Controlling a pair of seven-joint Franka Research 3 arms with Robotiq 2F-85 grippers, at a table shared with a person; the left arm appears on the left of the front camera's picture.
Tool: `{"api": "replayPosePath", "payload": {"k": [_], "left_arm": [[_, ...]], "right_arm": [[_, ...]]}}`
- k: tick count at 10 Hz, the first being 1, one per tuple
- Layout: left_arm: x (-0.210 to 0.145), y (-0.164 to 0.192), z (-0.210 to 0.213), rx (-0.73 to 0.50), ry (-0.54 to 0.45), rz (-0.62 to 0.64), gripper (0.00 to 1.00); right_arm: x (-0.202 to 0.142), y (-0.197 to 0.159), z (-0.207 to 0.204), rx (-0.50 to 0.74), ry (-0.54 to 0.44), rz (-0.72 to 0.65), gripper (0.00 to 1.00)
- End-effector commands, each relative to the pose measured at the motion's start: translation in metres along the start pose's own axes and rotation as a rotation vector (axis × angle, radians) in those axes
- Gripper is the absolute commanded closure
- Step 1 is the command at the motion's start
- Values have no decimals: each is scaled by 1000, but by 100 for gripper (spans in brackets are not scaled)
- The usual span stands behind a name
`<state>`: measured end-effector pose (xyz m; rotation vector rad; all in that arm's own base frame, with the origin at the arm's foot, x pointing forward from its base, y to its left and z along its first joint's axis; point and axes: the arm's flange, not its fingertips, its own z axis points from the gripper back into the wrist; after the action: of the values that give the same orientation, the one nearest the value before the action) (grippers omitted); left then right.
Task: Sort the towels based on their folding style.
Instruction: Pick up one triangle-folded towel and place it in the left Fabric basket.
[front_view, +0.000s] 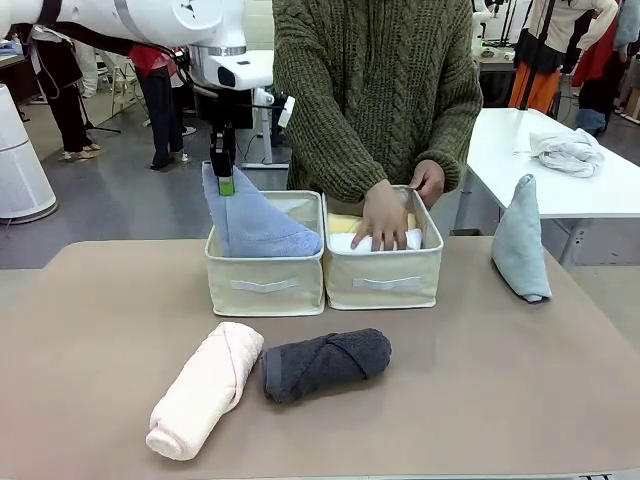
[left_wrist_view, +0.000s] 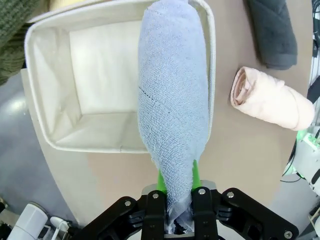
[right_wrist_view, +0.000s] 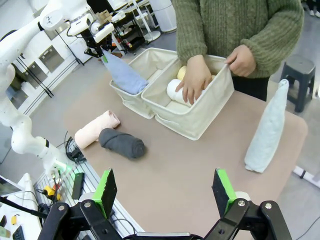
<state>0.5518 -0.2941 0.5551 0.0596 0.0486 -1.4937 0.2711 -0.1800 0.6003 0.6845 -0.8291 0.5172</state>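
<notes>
My left gripper (front_view: 226, 183) (left_wrist_view: 177, 200) is shut on the pointed tip of the periwinkle blue cone towel (front_view: 255, 222) (left_wrist_view: 172, 100) (right_wrist_view: 124, 76), whose wide end lies over the left cream box (front_view: 264, 283) (left_wrist_view: 50, 85). The pale grey-green cone towel (front_view: 522, 240) (right_wrist_view: 266, 131) stands upright on the table's right. The pale pink roll (front_view: 205, 387) (left_wrist_view: 272, 98) (right_wrist_view: 95, 129) and dark grey roll (front_view: 325, 364) (left_wrist_view: 272, 30) (right_wrist_view: 122, 143) lie side by side in front. A person's hand (front_view: 383, 215) (right_wrist_view: 192, 80) presses the white roll (front_view: 345, 241) (right_wrist_view: 175, 90) beside a yellow roll (right_wrist_view: 182, 72) in the right box (front_view: 383, 283). My right gripper (right_wrist_view: 165, 192) stands open above the table's near edge.
The person's other hand (front_view: 430, 180) holds the right box's rim. A shapeless whitish cloth bundle (front_view: 567, 150) lies on a white table behind at right. Bare tabletop stretches between the rolls and the grey-green cone.
</notes>
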Motion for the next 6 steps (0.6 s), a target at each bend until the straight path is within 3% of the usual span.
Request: {"api": "replayPosePath", "payload": {"k": [1, 6], "left_arm": [[1, -5, -20, 7, 40, 25, 82], [3, 0, -69, -45, 56, 7, 82]], "right_arm": [[1, -2, -1, 20, -25, 15, 0], [1, -2, -1, 20, -25, 15, 0]]}}
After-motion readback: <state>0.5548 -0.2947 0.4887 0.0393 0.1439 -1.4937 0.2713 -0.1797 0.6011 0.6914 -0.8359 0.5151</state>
